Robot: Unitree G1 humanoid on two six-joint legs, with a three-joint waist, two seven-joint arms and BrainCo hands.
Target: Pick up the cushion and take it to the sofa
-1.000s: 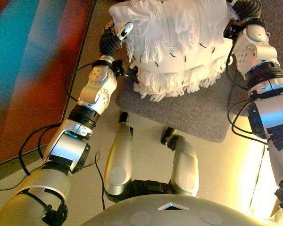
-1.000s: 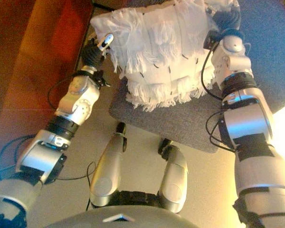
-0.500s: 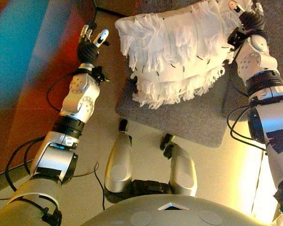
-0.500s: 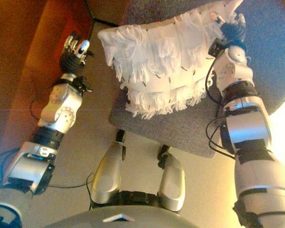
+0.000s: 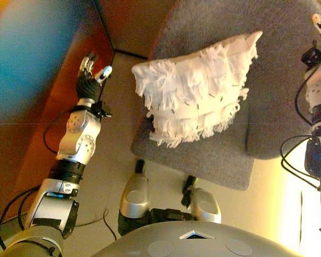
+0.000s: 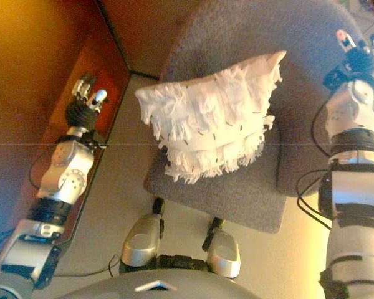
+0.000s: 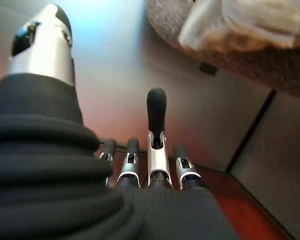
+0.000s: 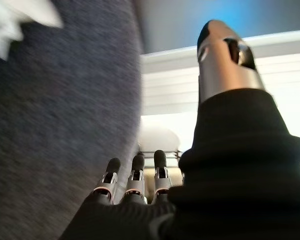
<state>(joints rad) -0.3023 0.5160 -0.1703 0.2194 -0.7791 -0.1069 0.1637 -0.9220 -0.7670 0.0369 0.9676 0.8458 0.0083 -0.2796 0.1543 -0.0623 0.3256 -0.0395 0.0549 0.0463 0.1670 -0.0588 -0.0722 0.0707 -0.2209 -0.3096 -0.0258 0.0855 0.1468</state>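
Note:
The white fringed cushion [image 5: 195,99] lies on the seat of the grey sofa [image 5: 214,155], one corner pointing up against the backrest. My left hand [image 5: 88,80] is open and empty, out to the left of the sofa, well clear of the cushion. My right hand [image 6: 355,59] is open and empty, out to the right by the sofa's backrest. The left wrist view shows the cushion's edge [image 7: 240,22] on the sofa [image 7: 240,65] past the straight fingers [image 7: 156,130]. The right wrist view shows a cushion corner [image 8: 15,20] and the sofa fabric [image 8: 55,125].
A red-brown wall panel [image 5: 37,80] stands close on the left, beside my left hand. Beige floor [image 5: 112,160] runs between the panel and the sofa. A bright white surface [image 8: 160,100] shows past my right hand.
Both hands have let go of the cushion and moved apart, left hand to the left, right hand to the right. The cushion now rests on the sofa alone. The camera has shifted.

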